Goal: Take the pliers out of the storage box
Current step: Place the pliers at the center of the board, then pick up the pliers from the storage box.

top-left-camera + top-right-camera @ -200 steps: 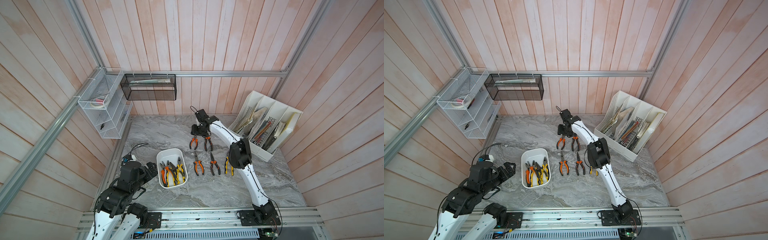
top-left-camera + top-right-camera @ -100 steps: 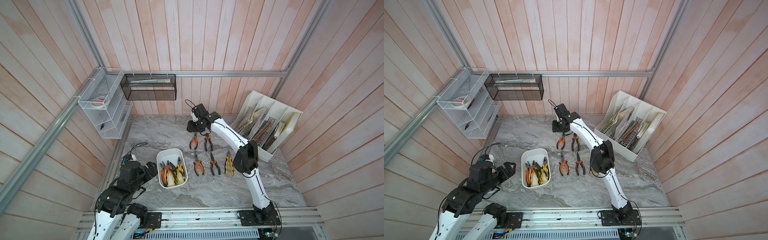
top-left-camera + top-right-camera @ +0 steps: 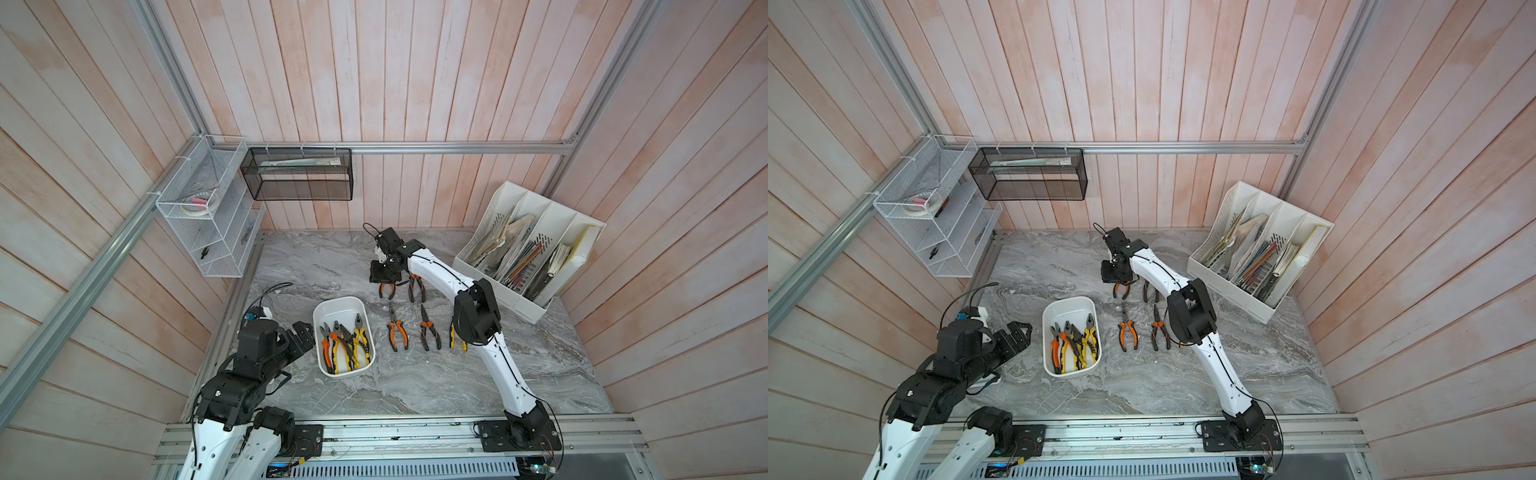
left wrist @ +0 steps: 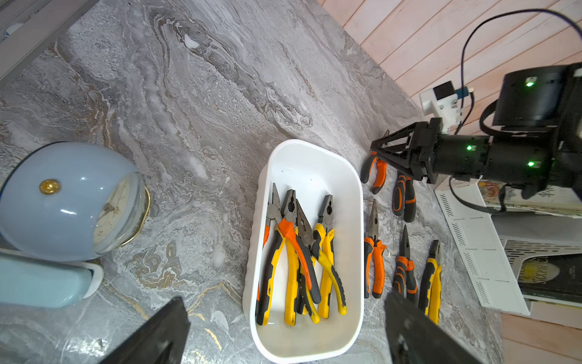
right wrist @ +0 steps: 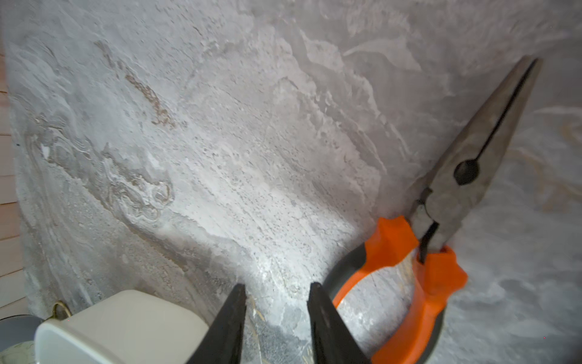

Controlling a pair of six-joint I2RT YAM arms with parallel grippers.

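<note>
Right wrist view: the right gripper [image 5: 277, 327] has its jaws slightly parted over the bare marble table [image 5: 220, 141], gripping nothing. Orange-handled long-nose pliers [image 5: 425, 252] lie just beside 1 finger. The left gripper [image 4: 285, 299] has its jaws wide apart and empty. The storage box [image 4: 359, 195] lies between and beyond them, with 4 pliers [image 4: 296, 252] inside and 5 outside.

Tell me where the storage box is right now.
In both top views the storage box sits on the marble table, toward the robot's left, between the left gripper and the nearest orange-handled pliers laid out beside it.
</note>
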